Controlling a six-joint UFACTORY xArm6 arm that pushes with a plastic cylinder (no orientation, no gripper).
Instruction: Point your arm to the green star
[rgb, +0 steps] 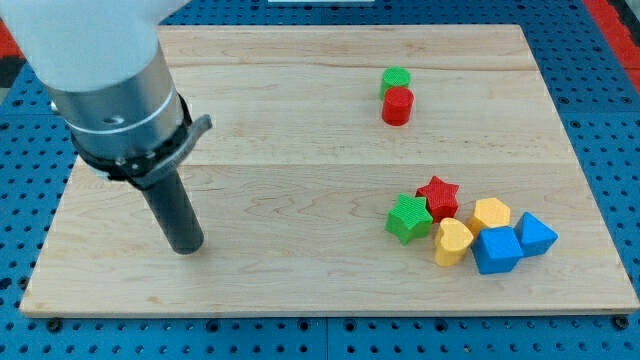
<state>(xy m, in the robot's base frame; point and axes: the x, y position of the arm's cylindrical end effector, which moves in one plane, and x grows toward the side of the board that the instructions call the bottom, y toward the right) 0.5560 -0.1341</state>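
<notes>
The green star (408, 218) lies on the wooden board (300, 120) at the lower right, at the left end of a cluster of blocks. It touches the red star (438, 197) and sits next to the yellow heart (452, 241). My tip (187, 248) rests on the board at the lower left, far to the left of the green star, with bare wood between them.
The cluster also holds a yellow hexagon (491, 214), a blue cube (496, 250) and a blue triangular block (535, 235). A green cylinder (395, 79) and a red cylinder (397, 105) touch each other near the top middle right. Blue pegboard (600, 60) surrounds the board.
</notes>
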